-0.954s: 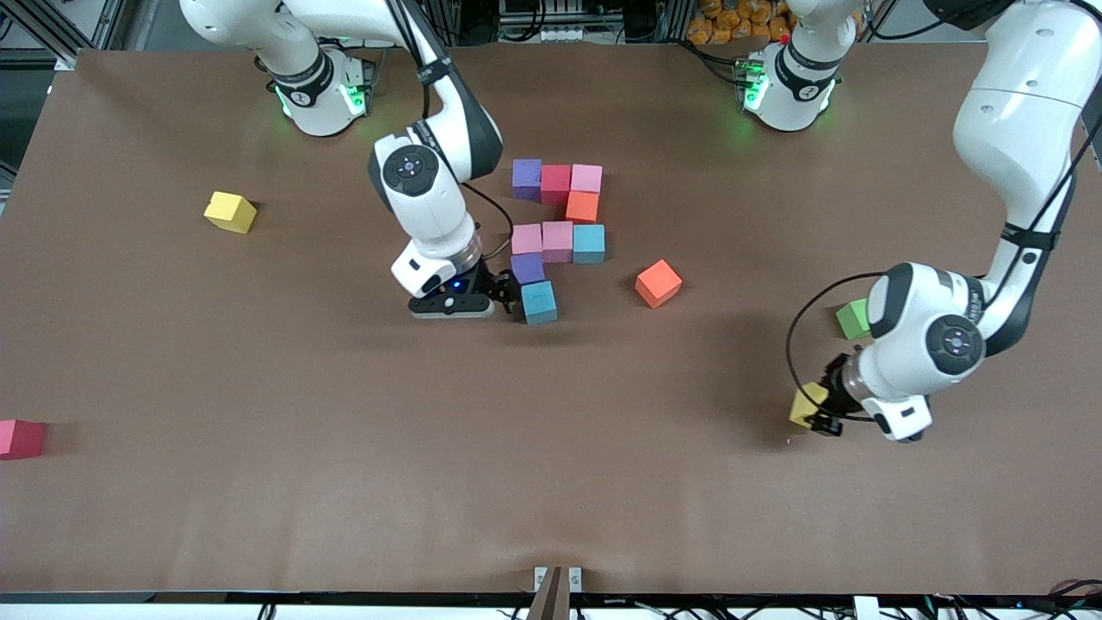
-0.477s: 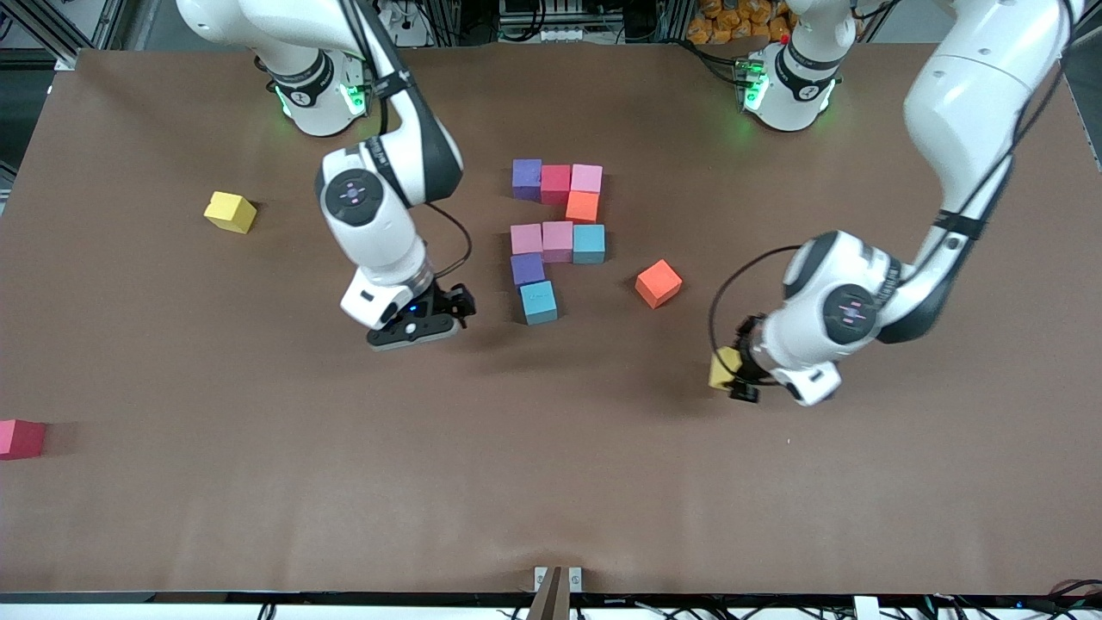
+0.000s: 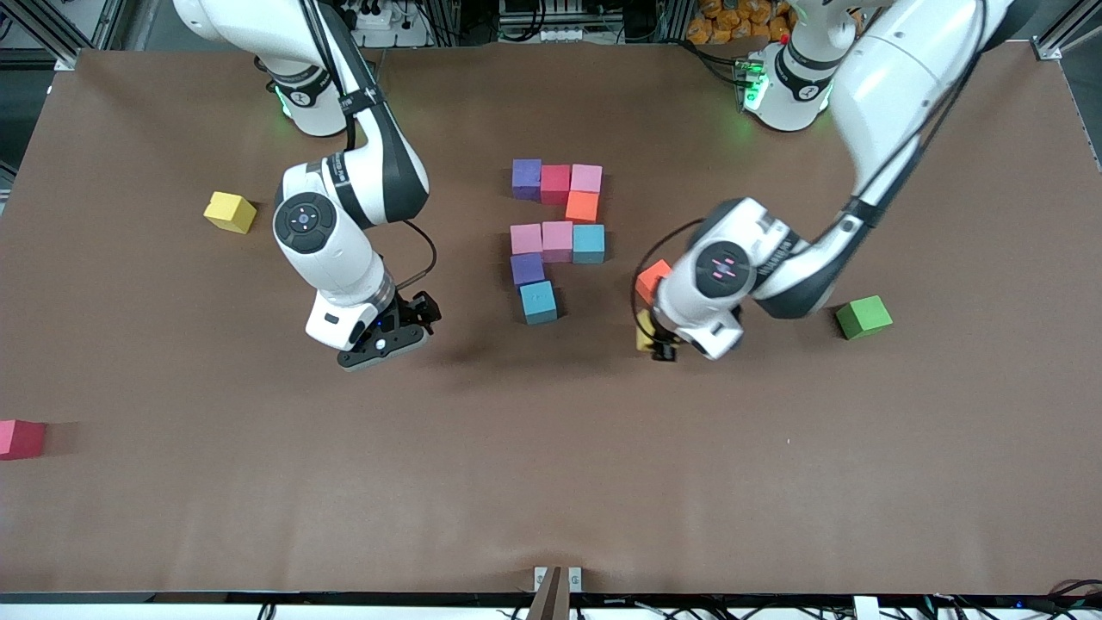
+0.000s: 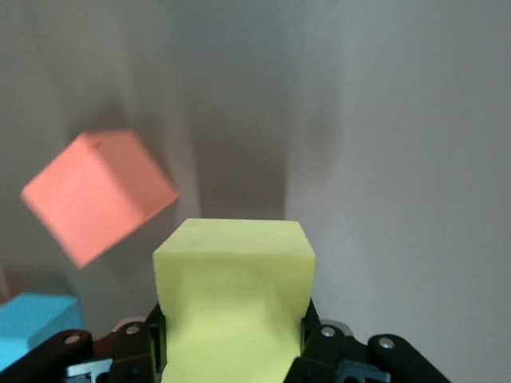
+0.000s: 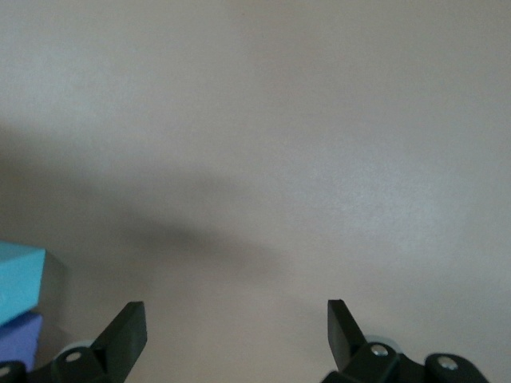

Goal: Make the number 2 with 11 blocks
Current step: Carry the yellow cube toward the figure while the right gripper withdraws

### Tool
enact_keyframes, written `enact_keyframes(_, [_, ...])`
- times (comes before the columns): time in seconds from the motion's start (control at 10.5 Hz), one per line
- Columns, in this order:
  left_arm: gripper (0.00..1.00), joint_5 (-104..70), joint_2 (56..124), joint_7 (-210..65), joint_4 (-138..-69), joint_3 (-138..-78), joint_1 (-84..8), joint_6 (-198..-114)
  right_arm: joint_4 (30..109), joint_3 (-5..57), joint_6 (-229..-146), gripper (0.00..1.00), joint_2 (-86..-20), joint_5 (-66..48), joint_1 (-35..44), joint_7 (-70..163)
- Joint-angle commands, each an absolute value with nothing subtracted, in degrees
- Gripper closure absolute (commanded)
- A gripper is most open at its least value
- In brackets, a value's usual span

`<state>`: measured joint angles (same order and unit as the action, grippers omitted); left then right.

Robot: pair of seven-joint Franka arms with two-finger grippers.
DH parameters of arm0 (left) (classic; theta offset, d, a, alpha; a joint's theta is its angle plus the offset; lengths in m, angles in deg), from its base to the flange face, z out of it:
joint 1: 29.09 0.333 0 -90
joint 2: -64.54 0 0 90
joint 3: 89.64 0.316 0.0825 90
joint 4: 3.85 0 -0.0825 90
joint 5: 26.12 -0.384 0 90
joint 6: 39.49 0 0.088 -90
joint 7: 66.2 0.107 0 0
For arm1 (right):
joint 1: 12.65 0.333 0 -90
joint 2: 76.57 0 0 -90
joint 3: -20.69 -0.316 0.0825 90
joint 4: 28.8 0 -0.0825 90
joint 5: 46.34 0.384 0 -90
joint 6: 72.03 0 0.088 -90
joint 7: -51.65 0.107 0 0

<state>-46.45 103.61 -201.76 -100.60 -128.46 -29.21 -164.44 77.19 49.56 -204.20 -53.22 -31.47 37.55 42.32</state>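
Our left gripper (image 4: 231,363) pinches a yellow block (image 4: 233,307) over the tabletop (image 3: 551,448), just beside the loose orange block (image 3: 651,277). We judge it must be set beside the lowest blue block (image 3: 539,302) of the unfinished 2. Our right gripper (image 3: 419,312) waits, spread and empty.

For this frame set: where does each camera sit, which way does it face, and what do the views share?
Front view: high across the table, facing both arm bases; shows both arms, the unfinished number 2, the green cube.
Left wrist view: on the left arm's wrist, looking down past the left gripper, which grips the yellow block; orange block below.
Right wrist view: on the right wrist, looking past the open right gripper at table.
Shared: the nearest light blue block appears in the front and right wrist views.
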Motion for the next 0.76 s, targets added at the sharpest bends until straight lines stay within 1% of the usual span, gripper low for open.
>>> enact_keyframes(0.0, [1.00, -47.3, 102.7, -206.7, -101.2, -128.1, -32.8, -163.7, 77.2, 52.2, -201.8, 0.00, -56.3, -32.5, 36.7, 37.2])
enact_keyframes(0.1, [1.00, -47.1, 103.1, -207.5, -101.0, -128.1, -34.3, -164.1, 76.7, 52.5, -199.9, 0.00, -57.5, -32.6, 36.1, 37.2])
enact_keyframes(0.19, [1.00, -47.4, 103.6, -208.8, -100.9, -128.0, -35.1, -164.7, 74.2, 51.5, -196.1, 0.00, -58.1, -32.5, 32.5, 36.0])
enact_keyframes(0.38, [1.00, -47.4, 104.6, -210.7, -100.9, -128.0, -37.2, -166.9, 68.3, 46.8, -187.5, 0.00, -58.4, -33.1, 26.0, 32.7])
enact_keyframes(0.48, [1.00, -47.7, 105.3, -211.1, -100.9, -127.8, -38.3, -167.8, 65.5, 42.3, -184.8, 0.00, -58.5, -35.6, 21.0, 32.8])
enact_keyframes(0.57, [1.00, -47.7, 106.0, -211.1, -100.8, -127.5, -40.1, -168.4, 64.5, 35.3, -184.2, 0.00, -58.6, -39.8, 15.2, 33.1])
enact_keyframes(0.67, [1.00, -47.7, 106.3, -211.1, -100.7, -126.6, -40.9, -168.9, 64.5, 30.2, -184.2, 0.00, -59.1, -41.0, 10.2, 33.7])
